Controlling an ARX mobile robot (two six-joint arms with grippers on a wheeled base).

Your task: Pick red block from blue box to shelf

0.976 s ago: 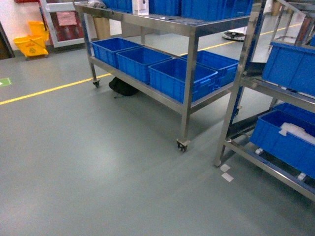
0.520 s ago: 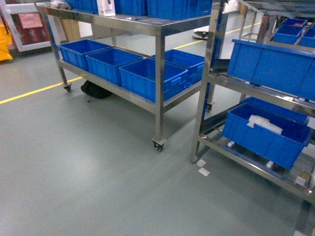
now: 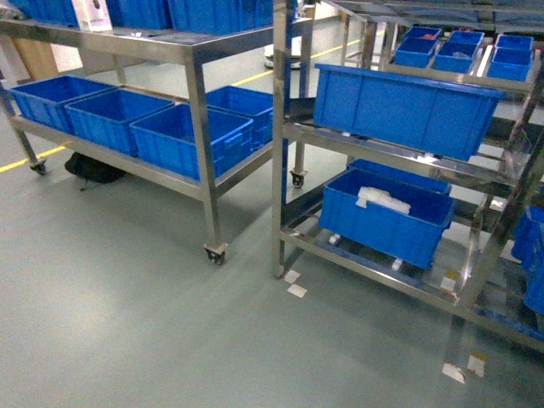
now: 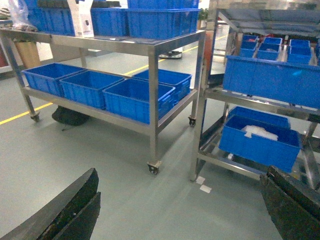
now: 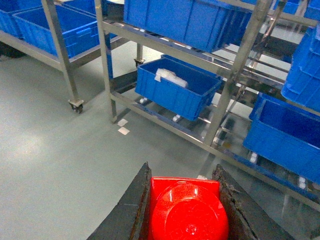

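Grey floor is faced before the shelf point(image 3: 374, 157); the block point(image 5: 187, 207) is clamped in the right gripper point(image 5: 185, 210) for carrying, left gripper point(image 4: 180, 210) spread wide, empty.

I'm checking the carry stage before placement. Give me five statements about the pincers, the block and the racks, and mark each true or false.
1. The right pincer is shut on the red block. True.
2. The left pincer holds a yellow brick. False: it is open, with only floor between its fingers.
3. The lower blue bin on the shelf has something white in it. True.
4. The red block already rests on a shelf rail. False: it is in the right pincer, above the floor.
5. The wheeled cart stands to the right of the shelf in the head view. False: it stands to the left.
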